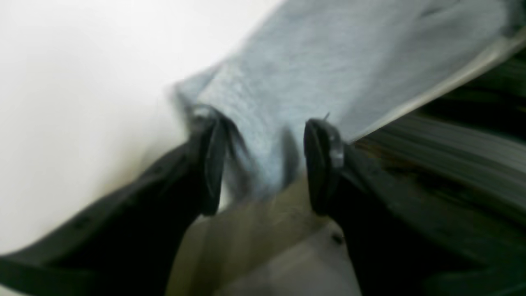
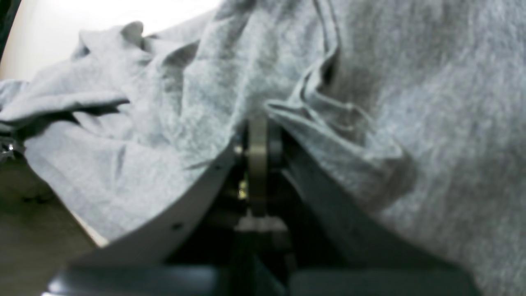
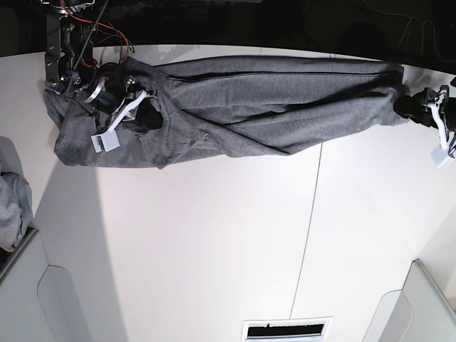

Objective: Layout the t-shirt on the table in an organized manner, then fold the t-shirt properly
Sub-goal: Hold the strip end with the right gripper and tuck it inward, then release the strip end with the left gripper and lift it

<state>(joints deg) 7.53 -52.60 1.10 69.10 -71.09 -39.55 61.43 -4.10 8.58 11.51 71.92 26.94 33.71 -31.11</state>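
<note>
While the right end effector (image 2: 258, 135) pinches the t-shirt (image 3: 271, 100), the left end effector (image 1: 263, 164) — spread — should regrip the hem and draw it flat across the counter (image 3: 214, 242).

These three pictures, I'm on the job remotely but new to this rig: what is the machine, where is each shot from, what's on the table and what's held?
It is a robot with two arms, each ending in a two-fingered gripper. The base view looks down on the white table, where a grey t-shirt lies stretched in a long, creased band between the arms. The other two pictures come from cameras on the wrists. In the right wrist view, the right gripper is shut, with shirt cloth bunched round its tips; it looks pinched on the shirt. In the blurred left wrist view, the left gripper has its jaws apart with the shirt's end between them, not gripped. Paler cloth sits in a bin at the table's edge.
</note>
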